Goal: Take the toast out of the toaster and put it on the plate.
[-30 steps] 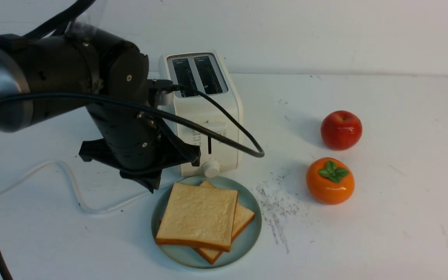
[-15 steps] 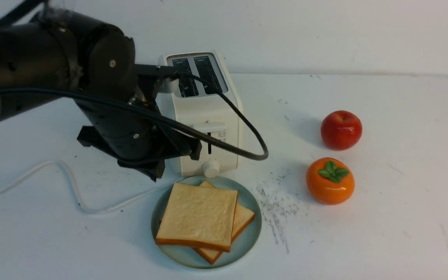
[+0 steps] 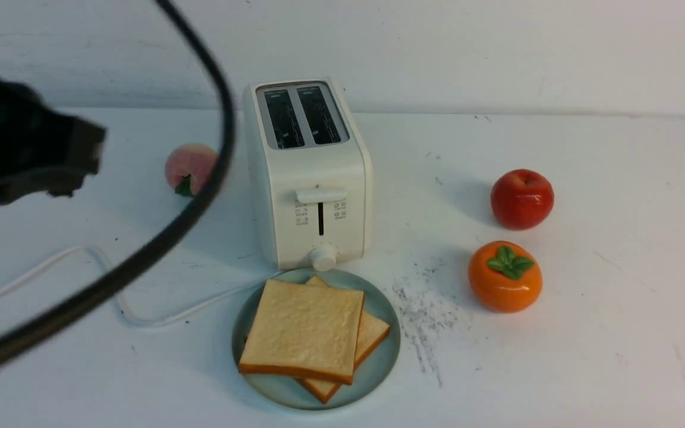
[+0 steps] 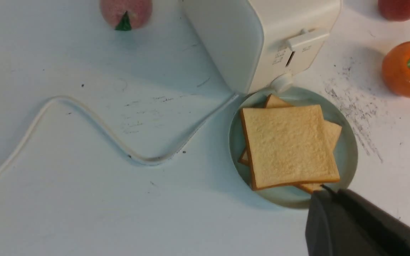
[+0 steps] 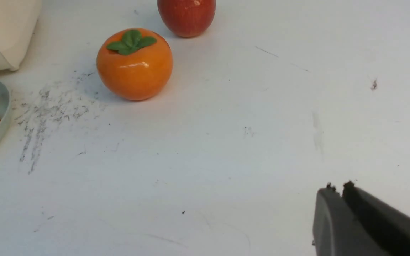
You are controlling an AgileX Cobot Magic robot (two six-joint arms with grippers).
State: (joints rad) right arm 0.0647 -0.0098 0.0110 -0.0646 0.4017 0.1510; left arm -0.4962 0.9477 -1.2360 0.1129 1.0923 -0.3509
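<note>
The cream-white toaster (image 3: 310, 172) stands upright at mid-table with both slots dark and empty. In front of it, two slices of toast (image 3: 301, 330) lie stacked and askew on the pale blue-green plate (image 3: 378, 364). In the left wrist view my left gripper (image 4: 324, 191) is shut and empty, hovering off the near rim of the plate (image 4: 348, 156) and its toast (image 4: 288, 145). The left arm (image 3: 21, 154) is a dark blur at the far left of the front view. My right gripper (image 5: 337, 187) is shut with nothing in it, over bare table right of the fruit.
A peach (image 3: 191, 168) lies left of the toaster. A red apple (image 3: 521, 198) and an orange persimmon (image 3: 504, 276) sit to the right. The white cord (image 3: 110, 285) snakes across the table on the left. A black arm cable (image 3: 200, 196) hangs across the left side.
My left arm has pulled away from the toaster's left side, up and to the left, uncovering the peach. Toast, plate and toaster have not moved.
</note>
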